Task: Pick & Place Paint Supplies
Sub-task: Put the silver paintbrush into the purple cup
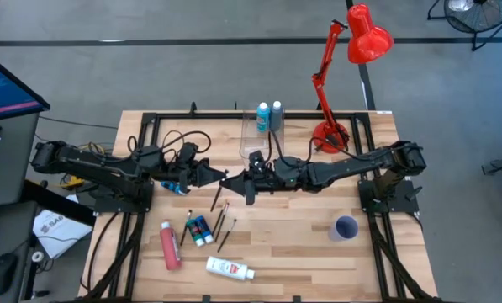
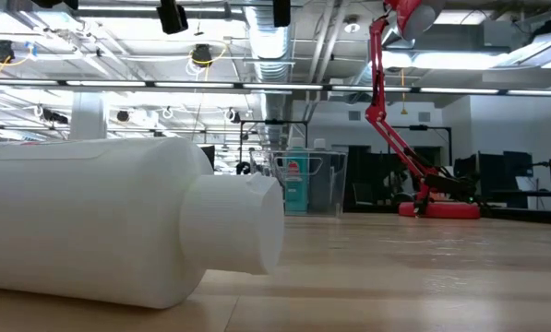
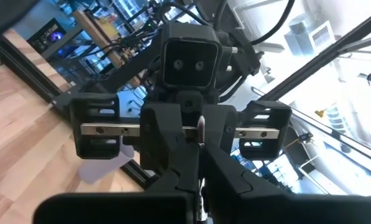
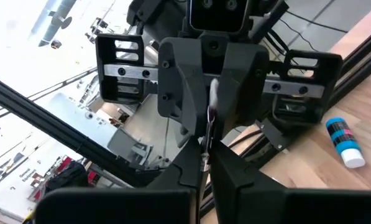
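Above the table's middle my left gripper [image 1: 227, 178] and my right gripper [image 1: 245, 181] meet tip to tip, both shut on one thin paintbrush [image 4: 213, 99], whose dark handle reaches toward the front in the high view. Other thin dark paintbrushes [image 1: 219, 219] lie flat on the wood nearer the front, beside small blue-green bottles [image 1: 199, 230], a pink-red bottle [image 1: 171, 246] and a white tube [image 1: 229, 268]. A small blue bottle [image 4: 345, 142] lies under my left arm. Two blue bottles [image 1: 268, 116] stand in the clear box [image 1: 252, 135]. My left gripper pinches the paintbrush between its two fingers at the pale-tipped end [image 4: 214, 92]. The fingers come level from the table's left and lie across the brush, which is lifted clear of the table. My right gripper pinches the same brush's thin dark shaft [image 4: 206, 146] between its two fingers. They come level from the table's right, across the brush. The brush runs crosswise to the fingers where the two grippers meet, clear of the wood.
A red desk lamp [image 1: 343, 76] stands at the far right and a purple cup [image 1: 345, 228] at the right front. Black frame rails [image 1: 150, 126] border the table. In the low view the white tube [image 2: 118, 231] fills the near left.
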